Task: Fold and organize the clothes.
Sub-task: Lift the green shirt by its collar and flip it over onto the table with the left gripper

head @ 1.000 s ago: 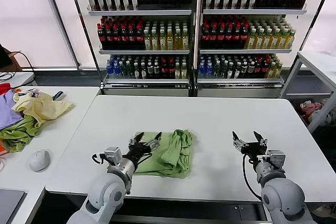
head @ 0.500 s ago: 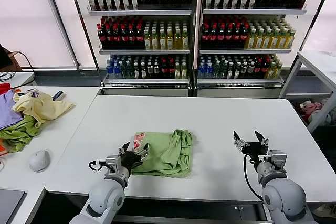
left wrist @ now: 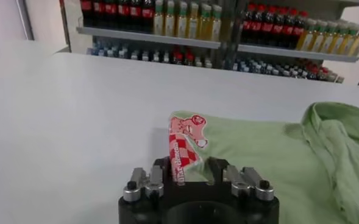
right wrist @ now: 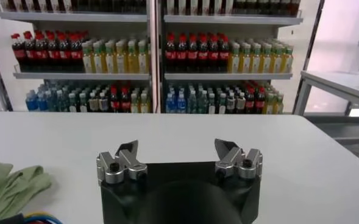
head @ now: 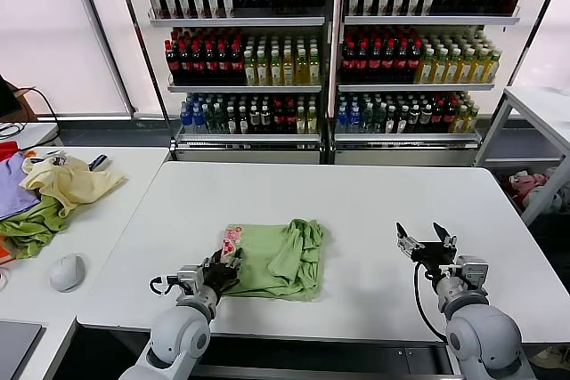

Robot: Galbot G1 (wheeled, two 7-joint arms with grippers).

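The light green T-shirt (head: 278,260) lies loosely folded on the white table (head: 356,198), near the front edge. Its far-left corner shows the red-and-white print (head: 232,239). My left gripper (head: 223,271) is at that corner, closing on the shirt's edge. In the left wrist view the printed fabric (left wrist: 184,143) runs in between the closing fingers of that gripper (left wrist: 188,169). My right gripper (head: 426,242) is held open and empty above the table to the right of the shirt. In the right wrist view its jaws (right wrist: 178,152) stand wide apart, with the shirt (right wrist: 8,185) off to one side.
A pile of yellow, green and purple cloths (head: 49,195) and a computer mouse (head: 67,270) lie on the side table at the left. Shelves of bottles (head: 329,42) stand behind the table. Another white table (head: 543,104) is at the far right.
My left gripper has drawn back toward the table's front edge and is closing on the shirt's far-left corner. The printed edge now shows there. The right arm has not moved.
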